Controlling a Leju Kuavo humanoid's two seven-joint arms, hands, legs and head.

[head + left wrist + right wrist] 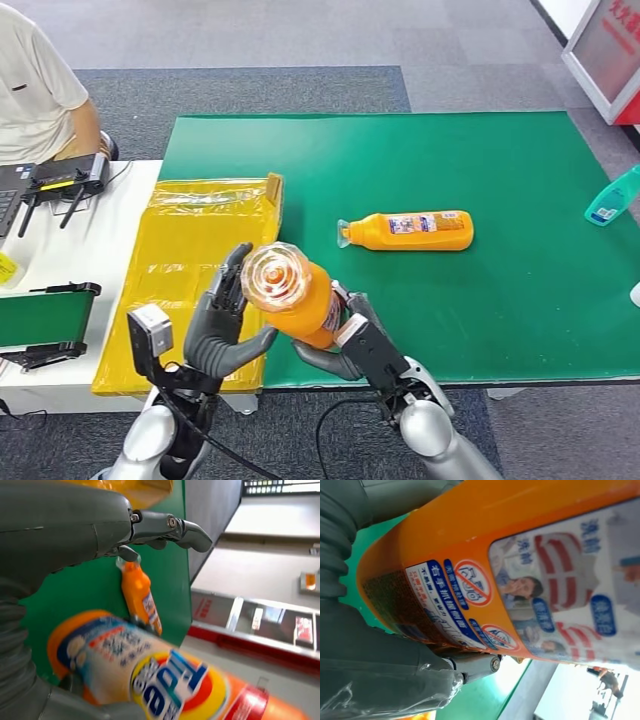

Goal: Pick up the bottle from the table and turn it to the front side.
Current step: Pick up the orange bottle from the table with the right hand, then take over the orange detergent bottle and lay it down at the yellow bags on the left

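We see the orange bottle (296,295) raised at the lower centre of the head view, its cap toward us, gripped underneath by the right hand (355,345), while the left hand (220,328) beside it is spread open, above the green mat (528,300) where a second bottle (411,231) lies.

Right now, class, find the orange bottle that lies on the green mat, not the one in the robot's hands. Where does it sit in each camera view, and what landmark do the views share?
Head view: the lying bottle rests on its side mid-mat, beyond the held bottle.
Left wrist view: it appears small, between the left hand and the blurred held bottle.
Right wrist view: I cannot find it behind the held bottle.
Shared landmark: the green mat.
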